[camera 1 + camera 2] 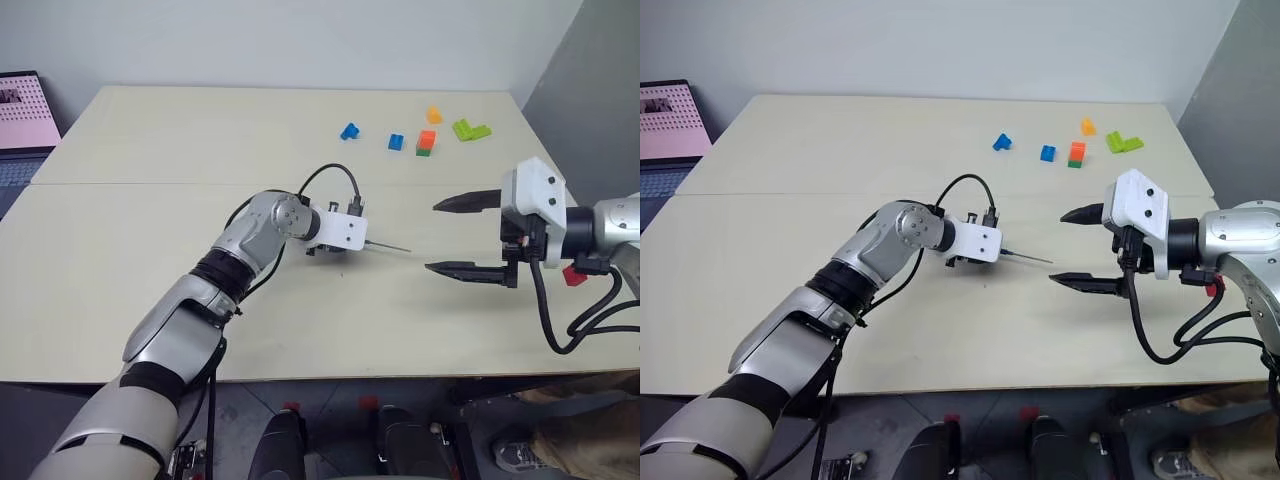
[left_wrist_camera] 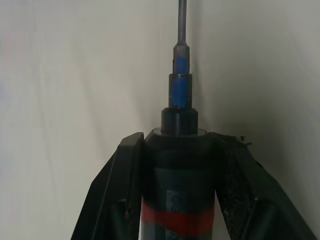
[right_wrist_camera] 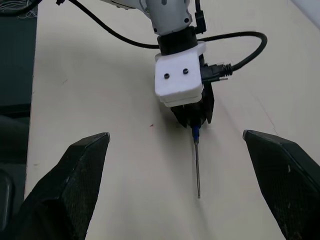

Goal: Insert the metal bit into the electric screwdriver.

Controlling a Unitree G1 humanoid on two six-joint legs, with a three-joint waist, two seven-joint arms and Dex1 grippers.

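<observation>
One metal bit in electric screwdriver, left tool gripping it; right tool wide.

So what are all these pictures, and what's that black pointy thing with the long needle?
It is a robot with two arms, standing at a pale table. Two pictures come from cameras in its head, looking down over its arms. The other two come from small cameras on its wrists.

At the end of each arm is a tool with two black fingers for grabbing. The left tool is squeezing a black electric screwdriver with a red band. The thin needle is a metal bit, sticking out of the screwdriver's tip.

The right tool holds nothing; its fingers are spread wide, facing the needle.

Far back on the table lie small coloured bricks: blue, orange, green.
</observation>
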